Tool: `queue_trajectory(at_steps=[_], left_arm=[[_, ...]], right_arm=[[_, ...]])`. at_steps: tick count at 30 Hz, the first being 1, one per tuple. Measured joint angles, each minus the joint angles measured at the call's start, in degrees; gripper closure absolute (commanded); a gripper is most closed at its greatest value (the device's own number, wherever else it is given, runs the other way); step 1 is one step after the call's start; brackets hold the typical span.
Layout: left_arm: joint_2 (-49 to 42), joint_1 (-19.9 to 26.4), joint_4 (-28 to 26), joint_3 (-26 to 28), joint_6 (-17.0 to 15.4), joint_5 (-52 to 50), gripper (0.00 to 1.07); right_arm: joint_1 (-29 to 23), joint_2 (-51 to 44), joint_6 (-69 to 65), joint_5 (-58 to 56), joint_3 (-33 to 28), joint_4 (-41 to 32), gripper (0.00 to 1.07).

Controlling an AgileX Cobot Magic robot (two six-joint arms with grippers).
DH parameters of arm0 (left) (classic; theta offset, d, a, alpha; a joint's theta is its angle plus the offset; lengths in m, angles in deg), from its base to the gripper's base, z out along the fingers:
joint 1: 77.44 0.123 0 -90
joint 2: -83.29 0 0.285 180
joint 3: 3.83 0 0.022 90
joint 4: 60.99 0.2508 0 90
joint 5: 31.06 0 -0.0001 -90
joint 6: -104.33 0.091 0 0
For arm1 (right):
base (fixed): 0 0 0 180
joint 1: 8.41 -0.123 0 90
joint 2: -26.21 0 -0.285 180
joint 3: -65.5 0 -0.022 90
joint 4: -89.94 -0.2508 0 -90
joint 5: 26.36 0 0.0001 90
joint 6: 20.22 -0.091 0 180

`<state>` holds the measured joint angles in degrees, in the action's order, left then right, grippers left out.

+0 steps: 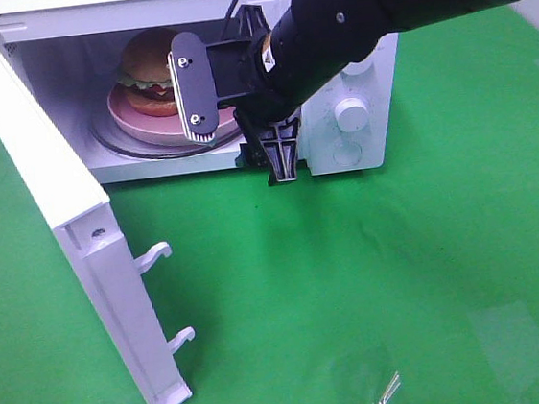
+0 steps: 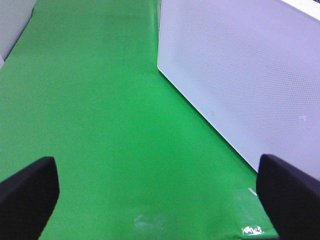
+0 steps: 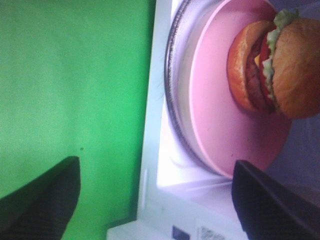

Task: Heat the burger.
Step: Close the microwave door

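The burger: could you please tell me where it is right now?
The burger sits on the plate inside the open microwave, upper left in the exterior high view, just behind the right gripper.

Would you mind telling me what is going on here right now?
The burger sits on a pink plate inside the microwave, whose door is wide open. The right gripper hangs open and empty just in front of the opening. The left gripper, also open, is over the green cloth beside the door.
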<state>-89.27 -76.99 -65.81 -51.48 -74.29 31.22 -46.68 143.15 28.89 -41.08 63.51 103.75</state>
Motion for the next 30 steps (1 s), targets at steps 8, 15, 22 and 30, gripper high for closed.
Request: queue_trajectory(at_steps=[8,15,22,30], left_arm=[[0.00,0.00,0.00,0.00,0.00,0.00,0.05],[0.00,0.00,0.00,0.00,0.00,0.00,0.05],[0.00,0.00,0.00,0.00,0.00,0.00,0.05],[0.00,0.00,0.00,0.00,0.00,0.00,0.05]], right_arm=[[0.00,-5.73,-12.55,-0.80,-5.73,0.00,0.28],[0.00,-9.28,-22.52,-2.98,-7.51,-0.06,0.32],[0.00,-14.44,-37.13,-7.85,-9.28,-0.11,0.31],[0.00,-19.42,-46.70,-18.16,-12.49,-0.17,0.31]])
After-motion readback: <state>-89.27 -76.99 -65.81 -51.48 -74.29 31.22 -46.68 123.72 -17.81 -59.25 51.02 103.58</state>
